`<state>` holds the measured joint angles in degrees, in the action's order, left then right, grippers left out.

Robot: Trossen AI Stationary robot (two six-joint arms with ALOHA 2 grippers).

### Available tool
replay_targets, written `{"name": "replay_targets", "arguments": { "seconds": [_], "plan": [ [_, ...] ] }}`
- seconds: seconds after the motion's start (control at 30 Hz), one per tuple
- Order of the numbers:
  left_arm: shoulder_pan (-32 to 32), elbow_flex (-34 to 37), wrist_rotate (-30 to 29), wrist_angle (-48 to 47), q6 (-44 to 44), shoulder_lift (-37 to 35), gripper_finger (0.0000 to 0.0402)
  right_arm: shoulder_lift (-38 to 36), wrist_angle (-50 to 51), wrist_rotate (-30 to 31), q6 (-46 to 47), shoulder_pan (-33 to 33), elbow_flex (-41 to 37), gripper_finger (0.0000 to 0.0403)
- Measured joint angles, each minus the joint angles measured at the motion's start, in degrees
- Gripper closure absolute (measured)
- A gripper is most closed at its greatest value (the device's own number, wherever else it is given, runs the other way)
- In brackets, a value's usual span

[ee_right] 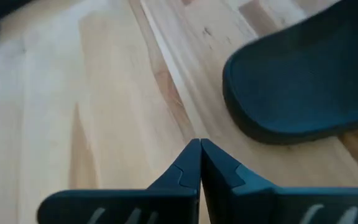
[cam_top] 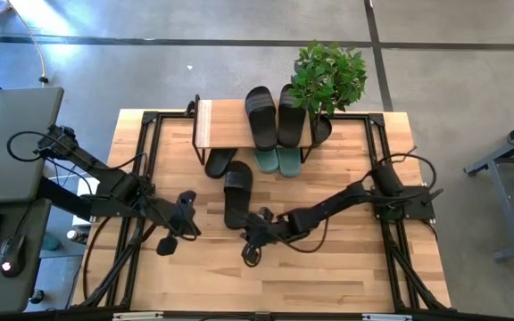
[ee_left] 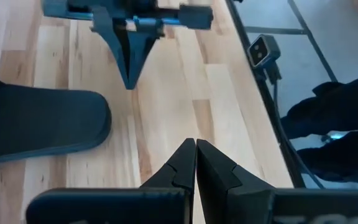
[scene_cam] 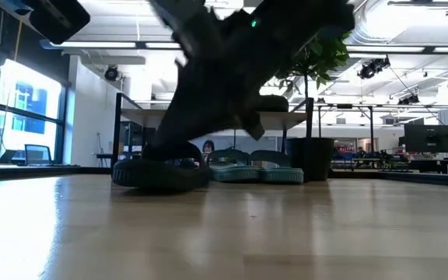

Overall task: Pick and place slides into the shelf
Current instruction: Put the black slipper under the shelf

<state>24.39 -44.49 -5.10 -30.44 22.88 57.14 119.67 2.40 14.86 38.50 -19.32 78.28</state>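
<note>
- Wooden surface [cam_top: 328, 267] carries a shelf [cam_top: 217, 125] at its far edge, beside a potted plant [cam_top: 328, 76].
- Right hand [cam_top: 255, 239]: clenched, empty, low over the surface.
- One black slide [cam_top: 237, 193] lies just beyond the right hand, apart from it.
- Two black slides [cam_top: 275, 116] sit on the shelf; a green pair [cam_top: 277, 160] beneath it.
- Left hand [cam_top: 186, 214]: clenched, empty, beside the loose slide.

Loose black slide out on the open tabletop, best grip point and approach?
Take the black slide by its wide strap, or pinch across one long side edge, coming straight down. It lies flat, sole down, lengthwise toward the shelf, with bare wood along both sides. The right pincer, shut, sits just off its near end; the left pincer, also shut, waits alongside.
</note>
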Motion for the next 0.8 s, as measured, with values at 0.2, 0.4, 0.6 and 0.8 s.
{"name": "replay_targets", "arguments": {
  "seconds": [0.2, 0.4, 0.6, 0.8],
  "plan": [
    [0.00, 0.00, -0.23, 0.26, 0.00, 0.11, 0.0399, 3.79, 0.96, -1.14, 0.00, 1.20, 4.43, 0.0403],
    [-0.01, -0.01, -0.35, 0.07, -0.12, 0.17, 0.0399, 7.66, 2.64, 0.09, 1.94, 2.18, 8.05, 0.0403],
    [-0.01, -0.02, -0.41, 0.05, -0.12, 0.17, 0.0399, 8.37, 3.17, 2.55, 4.14, 3.38, 8.31, 0.0403],
    [-0.01, -0.02, -0.50, 0.08, -0.18, 0.17, 0.0399, 8.37, 4.91, 2.68, 3.85, 6.35, 8.31, 0.0403]
  ]
}}
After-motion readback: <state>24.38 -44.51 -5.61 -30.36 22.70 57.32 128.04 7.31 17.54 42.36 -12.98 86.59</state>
